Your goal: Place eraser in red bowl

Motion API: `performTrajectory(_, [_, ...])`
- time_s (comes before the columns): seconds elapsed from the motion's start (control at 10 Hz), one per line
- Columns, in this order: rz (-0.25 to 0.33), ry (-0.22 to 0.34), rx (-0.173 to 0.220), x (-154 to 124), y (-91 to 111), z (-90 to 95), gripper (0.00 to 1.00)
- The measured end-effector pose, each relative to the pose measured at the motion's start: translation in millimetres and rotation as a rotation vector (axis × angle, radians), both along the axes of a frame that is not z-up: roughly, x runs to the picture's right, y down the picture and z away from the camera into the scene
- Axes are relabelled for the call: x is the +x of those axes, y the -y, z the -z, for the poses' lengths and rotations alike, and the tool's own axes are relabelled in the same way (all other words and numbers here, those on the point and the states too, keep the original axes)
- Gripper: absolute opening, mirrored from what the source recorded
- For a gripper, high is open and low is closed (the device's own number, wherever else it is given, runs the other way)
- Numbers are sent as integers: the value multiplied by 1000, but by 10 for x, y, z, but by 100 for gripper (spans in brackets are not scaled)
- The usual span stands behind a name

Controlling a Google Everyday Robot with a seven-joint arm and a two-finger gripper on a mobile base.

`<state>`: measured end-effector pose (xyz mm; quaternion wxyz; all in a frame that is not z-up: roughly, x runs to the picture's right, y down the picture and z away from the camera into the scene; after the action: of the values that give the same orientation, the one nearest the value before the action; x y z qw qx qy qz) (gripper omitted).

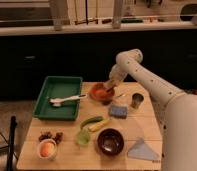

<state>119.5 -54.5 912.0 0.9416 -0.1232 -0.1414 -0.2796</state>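
Dark cabinets run under a long counter at the back, and in front of them stands a pale wooden table (144, 126). At its far middle sits the red bowl (98, 93), and the white arm (152, 86) reaches in from the right so that the gripper (110, 87) hangs at the bowl's right rim, pointing down into it. Whether it is grasping anything cannot be told, and the eraser cannot be made out apart from the gripper and bowl. Left of the bowl lies a green tray (58, 86) holding a white utensil (67, 100). Just near of the bowl is a blue-grey pad (118, 111), with a small metal cup (137, 101) to its right. A dark bowl (111, 142) sits near the front edge.
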Motion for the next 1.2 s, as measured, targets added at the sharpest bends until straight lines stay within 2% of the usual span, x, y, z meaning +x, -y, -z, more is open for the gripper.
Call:
performTrajectory(0.3, [29, 14, -10, -141, -31, -39, 3])
performTrajectory(1.2, [73, 33, -45, -265, -137, -150, 3])
